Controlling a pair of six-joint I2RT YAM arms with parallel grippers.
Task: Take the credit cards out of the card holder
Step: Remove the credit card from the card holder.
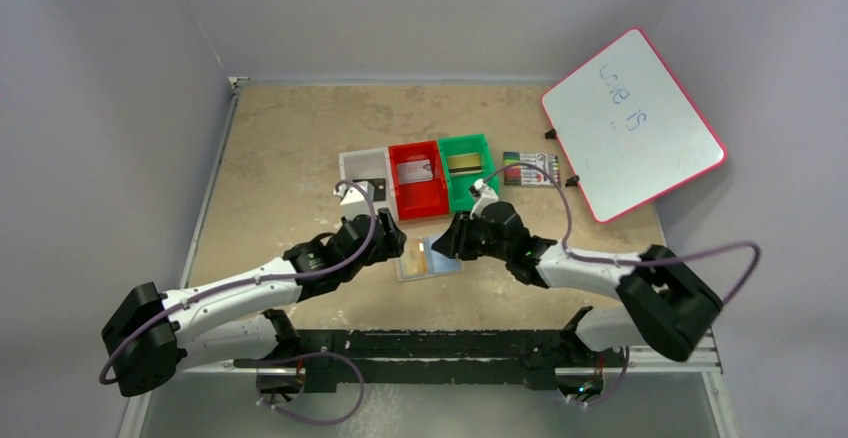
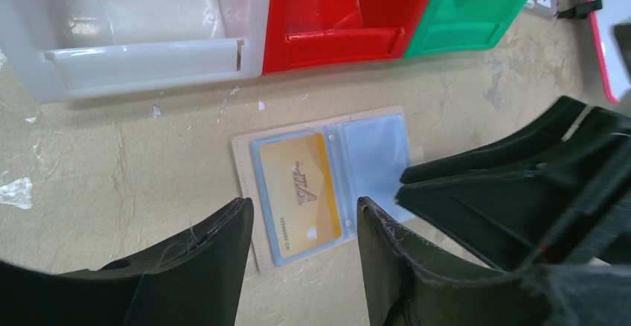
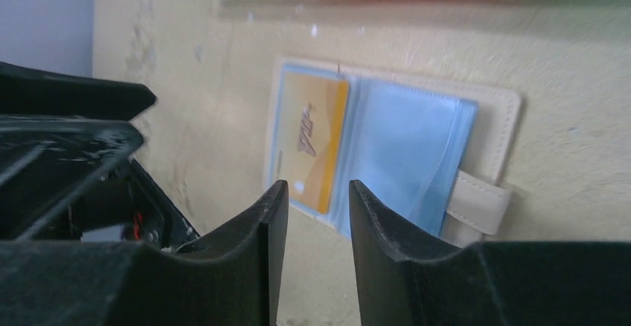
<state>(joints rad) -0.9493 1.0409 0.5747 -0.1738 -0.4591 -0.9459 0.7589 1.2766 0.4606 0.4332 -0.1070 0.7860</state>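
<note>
I am hovering my left gripper [image 2: 301, 218] and right gripper [image 3: 316, 192] over the flat beige folding card holder [image 1: 428, 258], both with jaws parted and grasping nothing. The holder is lying open on the speckled tan table [image 1: 290, 158], near the red plastic bin [image 1: 417, 183], with a gold card [image 2: 301, 192] sitting in one light-blue pocket.

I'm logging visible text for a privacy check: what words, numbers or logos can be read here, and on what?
Gold card in the card holder: slanted logo reading "VIP", and edge digits too blurred to read.
Whiteboard: blue handwriting, reads "Love is".
Marker pack: print too small.
Nothing else reads clearly enough to quote.
</note>
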